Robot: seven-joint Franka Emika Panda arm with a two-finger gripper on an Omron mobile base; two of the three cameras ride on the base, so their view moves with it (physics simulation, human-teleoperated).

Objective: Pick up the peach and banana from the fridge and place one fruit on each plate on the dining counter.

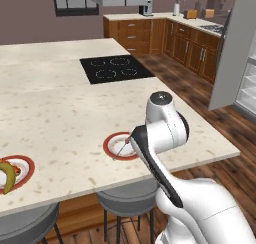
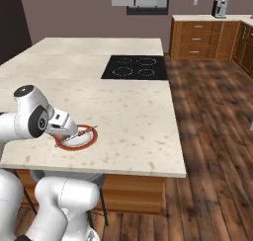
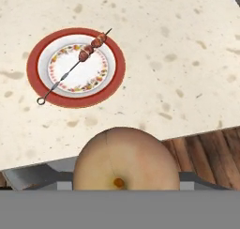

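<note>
Peach (image 3: 125,160) gripped in the jaws, pale orange with a small dark dimple, close under the hand camera and hanging over the near edge of the dining counter (image 1: 65,113), wood floor and a grey stool (image 1: 125,195) below. Jaws clamped on either side of the fruit, the finger tips themselves hidden behind it.

Just beyond the peach, near the counter's edge: a red-rimmed plate (image 3: 115,59) with a flowered white centre, a thin metal skewer (image 3: 70,71) lying slantwise across it, brown pieces bunched toward one end, ring end poking over the rim. Same plate (image 1: 111,144) partly behind the white arm in the left base view, and beside the arm's wrist (image 2: 89,139) in the right base view.

Further left along the same counter edge, well apart: second red-rimmed plate (image 1: 25,169) with the banana (image 1: 7,176) lying on it, yellow, dark-tipped, curving off the plate's left side.

Black cooktop (image 1: 116,68) inset farther back. Fridge (image 1: 235,48) at far right, its grey door swung open, glass shelves visible inside.
</note>
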